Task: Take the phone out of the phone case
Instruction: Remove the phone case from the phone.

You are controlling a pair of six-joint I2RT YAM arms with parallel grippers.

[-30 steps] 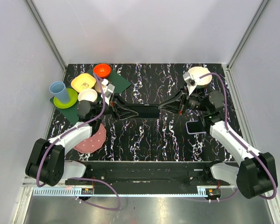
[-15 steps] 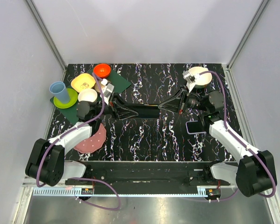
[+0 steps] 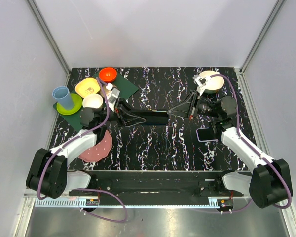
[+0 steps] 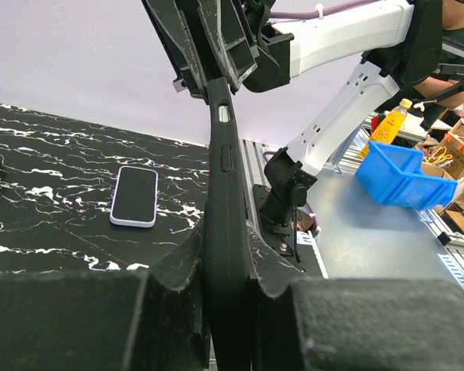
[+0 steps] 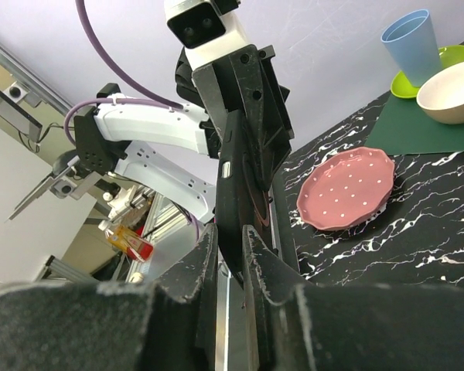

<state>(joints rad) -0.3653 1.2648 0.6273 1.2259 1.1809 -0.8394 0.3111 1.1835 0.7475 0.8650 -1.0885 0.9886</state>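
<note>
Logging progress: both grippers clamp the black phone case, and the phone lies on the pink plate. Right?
No. The left gripper and right gripper do clamp the black phone case, but the phone is still in that case, not on the pink plate; the wrist views show it.

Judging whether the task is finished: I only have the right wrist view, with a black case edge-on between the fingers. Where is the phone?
Observer: The phone is still in the black case, between the two grippers.
Operator: Which face is up?
Observer: Neither; it is held edge-on.
Operator: Anything touching it?
Observer: The case, which both grippers hold.
</note>
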